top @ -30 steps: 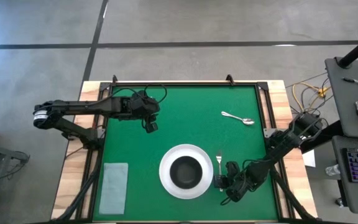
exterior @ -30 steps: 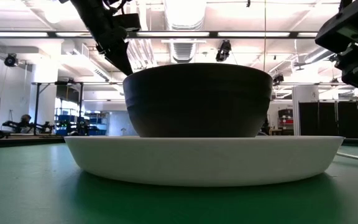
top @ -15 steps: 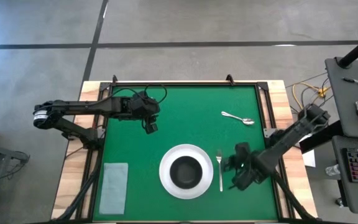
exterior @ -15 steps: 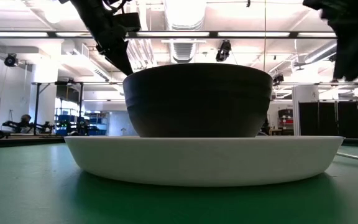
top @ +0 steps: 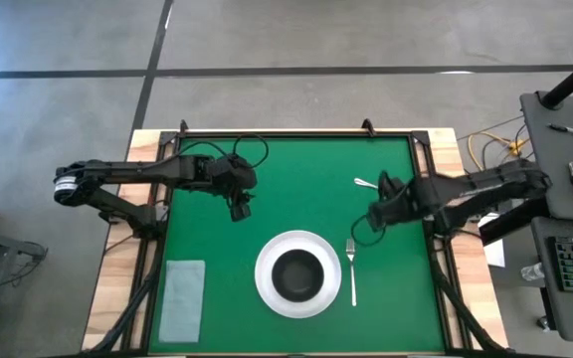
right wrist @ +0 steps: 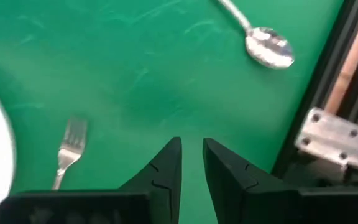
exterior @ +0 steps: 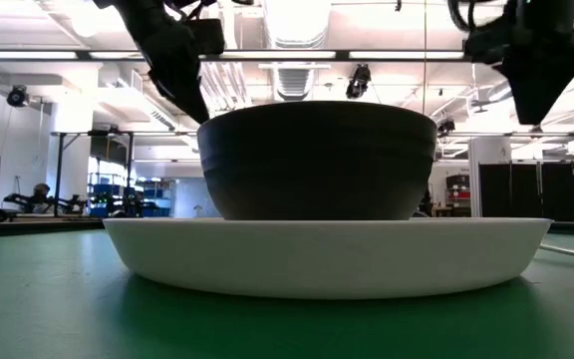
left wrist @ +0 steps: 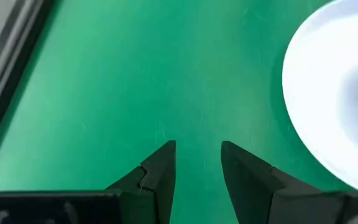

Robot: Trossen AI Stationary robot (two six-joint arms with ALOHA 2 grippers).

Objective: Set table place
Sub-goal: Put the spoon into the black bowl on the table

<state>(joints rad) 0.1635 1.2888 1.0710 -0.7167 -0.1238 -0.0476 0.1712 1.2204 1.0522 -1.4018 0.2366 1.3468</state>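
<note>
The white plate [top: 267, 290] lies near the table's near edge with the dark bowl [top: 293, 274] standing in it. The silver fork [top: 352, 270] lies flat just right of the plate, tines toward the far edge. The silver spoon [right wrist: 268, 48] lies farther off, near the right rail. My right gripper [top: 373, 216] hovers between fork and spoon, its fingers a narrow gap apart [right wrist: 192, 149], holding nothing. My left gripper [top: 239, 210] hangs open [left wrist: 198, 149] above bare green table, on the far left of the plate [left wrist: 328, 93].
A pale grey napkin [top: 181, 298] lies at the near left corner. Black rails and a metal bracket [right wrist: 331, 140] run along the table's right edge, close to the spoon. Bare green table [top: 306, 169] stretches across the far half.
My right gripper has drawn away from the fork's handle end by the near edge and swung up and toward the far edge, still moving as it nears the spoon. The fork stays flat beside the plate. The left arm has shifted and turned slightly.
</note>
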